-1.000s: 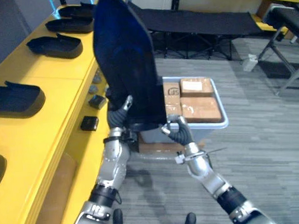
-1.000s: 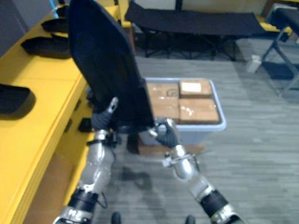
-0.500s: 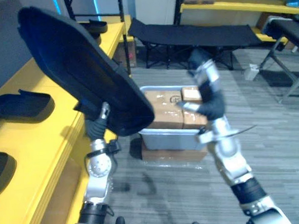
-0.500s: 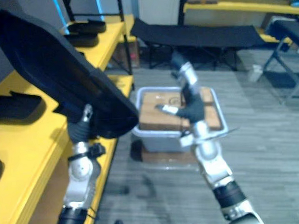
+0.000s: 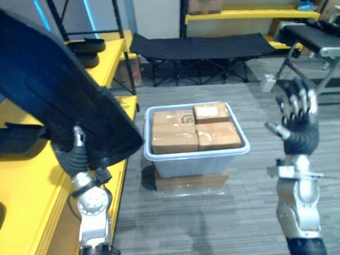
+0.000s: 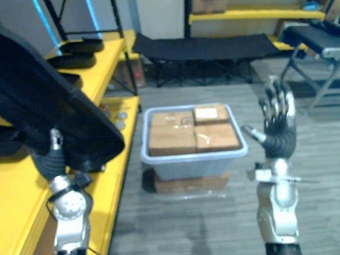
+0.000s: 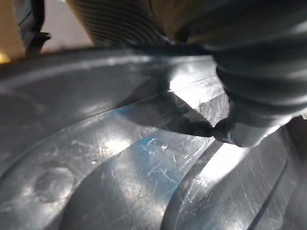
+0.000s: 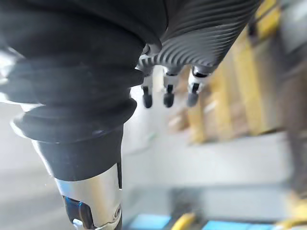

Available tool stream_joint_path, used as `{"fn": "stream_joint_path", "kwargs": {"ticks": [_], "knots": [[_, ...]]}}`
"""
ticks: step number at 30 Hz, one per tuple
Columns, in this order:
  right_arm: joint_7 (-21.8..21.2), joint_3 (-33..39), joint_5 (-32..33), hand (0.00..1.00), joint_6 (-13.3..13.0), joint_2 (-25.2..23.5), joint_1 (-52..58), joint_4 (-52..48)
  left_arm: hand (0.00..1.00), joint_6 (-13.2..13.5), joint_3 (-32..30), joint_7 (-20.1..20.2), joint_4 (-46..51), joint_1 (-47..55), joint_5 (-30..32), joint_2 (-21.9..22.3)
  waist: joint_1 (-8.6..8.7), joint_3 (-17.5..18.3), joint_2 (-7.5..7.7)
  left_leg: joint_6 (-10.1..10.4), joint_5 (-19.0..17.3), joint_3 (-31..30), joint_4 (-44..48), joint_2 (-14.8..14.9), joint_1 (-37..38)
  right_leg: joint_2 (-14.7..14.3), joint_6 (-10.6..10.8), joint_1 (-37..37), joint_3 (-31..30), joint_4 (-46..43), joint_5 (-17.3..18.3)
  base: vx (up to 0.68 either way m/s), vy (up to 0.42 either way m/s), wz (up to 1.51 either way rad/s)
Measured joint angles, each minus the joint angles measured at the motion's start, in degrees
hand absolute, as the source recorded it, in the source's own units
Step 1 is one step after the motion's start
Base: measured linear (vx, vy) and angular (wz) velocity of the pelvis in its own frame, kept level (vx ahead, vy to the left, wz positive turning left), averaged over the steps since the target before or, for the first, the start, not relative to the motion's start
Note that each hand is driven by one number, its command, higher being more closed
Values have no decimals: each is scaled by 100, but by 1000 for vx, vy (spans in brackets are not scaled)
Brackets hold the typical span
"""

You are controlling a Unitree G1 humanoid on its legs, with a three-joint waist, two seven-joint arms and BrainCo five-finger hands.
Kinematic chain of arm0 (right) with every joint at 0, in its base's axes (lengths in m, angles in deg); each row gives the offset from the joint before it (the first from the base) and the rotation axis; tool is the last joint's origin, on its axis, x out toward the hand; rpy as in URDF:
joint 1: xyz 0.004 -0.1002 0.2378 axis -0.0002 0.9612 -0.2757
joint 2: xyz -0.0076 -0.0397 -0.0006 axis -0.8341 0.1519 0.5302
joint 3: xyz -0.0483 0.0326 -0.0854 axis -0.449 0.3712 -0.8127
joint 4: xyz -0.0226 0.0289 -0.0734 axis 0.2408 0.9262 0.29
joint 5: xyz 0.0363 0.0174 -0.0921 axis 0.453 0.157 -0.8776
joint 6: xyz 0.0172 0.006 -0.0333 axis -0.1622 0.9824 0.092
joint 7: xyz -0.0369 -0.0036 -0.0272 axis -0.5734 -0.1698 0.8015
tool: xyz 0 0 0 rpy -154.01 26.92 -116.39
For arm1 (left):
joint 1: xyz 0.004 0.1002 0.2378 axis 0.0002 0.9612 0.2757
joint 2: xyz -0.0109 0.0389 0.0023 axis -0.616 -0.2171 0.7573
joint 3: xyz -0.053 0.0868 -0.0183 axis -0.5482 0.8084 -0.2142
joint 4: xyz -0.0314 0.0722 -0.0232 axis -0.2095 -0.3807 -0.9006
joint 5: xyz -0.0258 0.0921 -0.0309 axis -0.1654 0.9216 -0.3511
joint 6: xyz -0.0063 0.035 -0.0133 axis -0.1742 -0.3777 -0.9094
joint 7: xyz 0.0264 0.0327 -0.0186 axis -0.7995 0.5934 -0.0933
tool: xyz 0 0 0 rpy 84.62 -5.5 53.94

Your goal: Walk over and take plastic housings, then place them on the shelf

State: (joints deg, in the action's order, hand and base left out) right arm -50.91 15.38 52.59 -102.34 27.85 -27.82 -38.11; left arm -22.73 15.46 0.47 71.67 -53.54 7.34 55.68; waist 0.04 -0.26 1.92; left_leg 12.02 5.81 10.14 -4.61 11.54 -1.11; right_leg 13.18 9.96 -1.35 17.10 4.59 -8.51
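- Across the upper left of the head views, one large dark plastic housing (image 5: 47,94) is held aloft and tilted, over the near edge of the shelf. The taking is judged done; the placing is not yet done.
- Along the left edge, the yellow shelf (image 5: 23,188) is seen with other housings (image 5: 12,140) lying on it, one just below the held piece and more at the far end in the upper left. Bare yellow surface is left at the lower left, so room for setting down is judged to be available.
- At the centre of the frame, a grey bin (image 5: 198,160) of cardboard boxes (image 5: 196,134) is seen on the floor beside the shelf, well apart from both hands.
- At the right of the frame, the right robot hand (image 5: 298,122) is raised with its fingers straight and spread, and nothing is held in it.
- At the lower left, the left robot hand (image 5: 75,157) is clamped on the housing's lower edge. Its thumb is pressed on the near face, and in the left wrist view a dark tip is seen against the glossy moulded surface.
- The left hand's other fingers are hidden behind the housing. The housing's top and left side are cut off by the frame, and part of the shelf is covered by it. How many housings remain to be fetched cannot be told.
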Motion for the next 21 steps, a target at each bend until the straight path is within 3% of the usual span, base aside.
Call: {"fn": "stream_joint_path", "kwargs": {"ticks": [4,8,14,17,18,19,21], "knots": [[-40,-58,-35,0,79,-448,509,330,100,18,-38,22,694,554,19,7,10,2,-22,-12,-32,-6,0,-1,8,0,2,26,8,1,3,14,2,2],[-136,-53,-171,0,-12,-458,517,247,100,81,-148,216,1193,860,33,8,-86,7,-34,-23,-58,-34,0,-2,13,3,-18,47,30,2,75,-15,0,2],[-504,-153,-135,0,-95,-325,221,159,100,55,-498,220,1584,945,18,2,-210,65,-186,-23,-64,-268,0,-16,-19,14,-10,194,288,2,132,-1,-5,20],[-724,-599,-134,0,-77,-235,65,178,100,-52,-907,-7,1746,1115,136,7,-424,61,-234,12,-31,-650,1,-24,-123,-4,-15,378,665,0,193,59,-29,64],[-765,-1056,-137,0,-36,-235,-85,220,100,-156,-1359,-177,1750,1288,264,7,-630,62,-240,2,-12,-914,15,-37,-207,-21,29,551,955,-2,209,65,-34,66],[-766,-1144,-138,0,-35,-237,-119,244,100,-172,-1448,-199,1748,1314,262,8,-662,60,-238,2,-12,-992,23,-44,-224,-24,37,575,1003,-2,221,103,-39,94],[-737,-1593,-157,0,-16,-257,-376,460,100,-276,-1995,-400,1734,1595,399,35,-909,49,-215,1,-12,-1343,62,-106,-313,-21,71,771,1360,-2,283,85,-28,89]]}}
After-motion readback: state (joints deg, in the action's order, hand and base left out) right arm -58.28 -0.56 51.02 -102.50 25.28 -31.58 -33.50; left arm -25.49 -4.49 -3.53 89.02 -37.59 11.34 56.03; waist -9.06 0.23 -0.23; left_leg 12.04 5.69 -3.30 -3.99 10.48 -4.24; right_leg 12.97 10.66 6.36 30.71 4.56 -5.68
